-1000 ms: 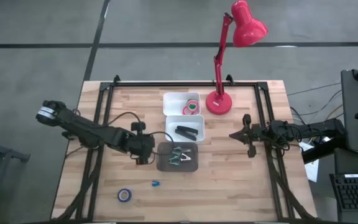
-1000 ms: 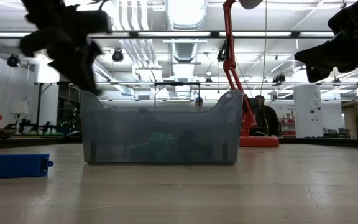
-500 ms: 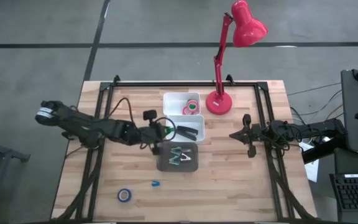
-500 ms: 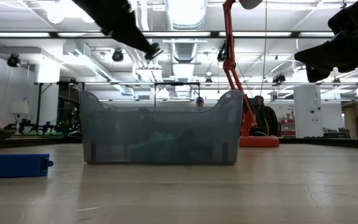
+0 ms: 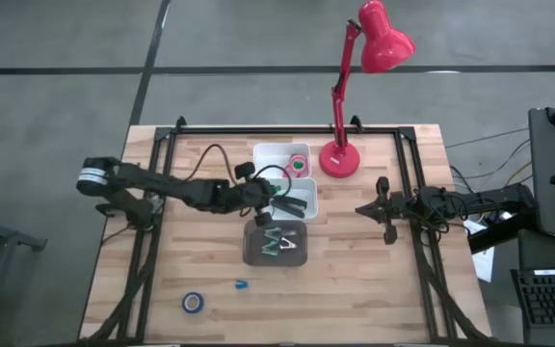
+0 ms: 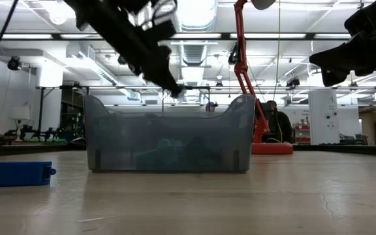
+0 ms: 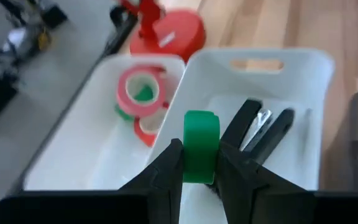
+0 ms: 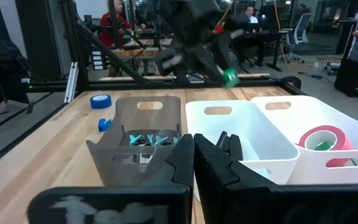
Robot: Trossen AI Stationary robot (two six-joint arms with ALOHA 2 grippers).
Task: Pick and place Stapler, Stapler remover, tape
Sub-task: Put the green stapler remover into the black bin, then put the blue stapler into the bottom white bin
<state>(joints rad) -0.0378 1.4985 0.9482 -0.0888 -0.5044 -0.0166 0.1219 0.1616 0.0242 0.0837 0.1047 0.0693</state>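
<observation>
One small green tape roll [image 7: 201,147] is being pinched on edge between the left arm's fingers [image 7: 199,167], hanging over the white stapler bin [image 7: 303,68]; the neighbouring white tape bin [image 7: 98,124] is lying just beyond. Right arm's fingers [image 8: 194,163] are resting pressed together, well apart.

Red desk lamp [image 5: 374,58], grey bin [image 5: 276,242]

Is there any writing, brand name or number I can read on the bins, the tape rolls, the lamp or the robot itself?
None can be read in any view.
The white bins, the grey bin, the red lamp and the green tape roll in the left claw show no print.
The room's background is too blurred to read.
</observation>
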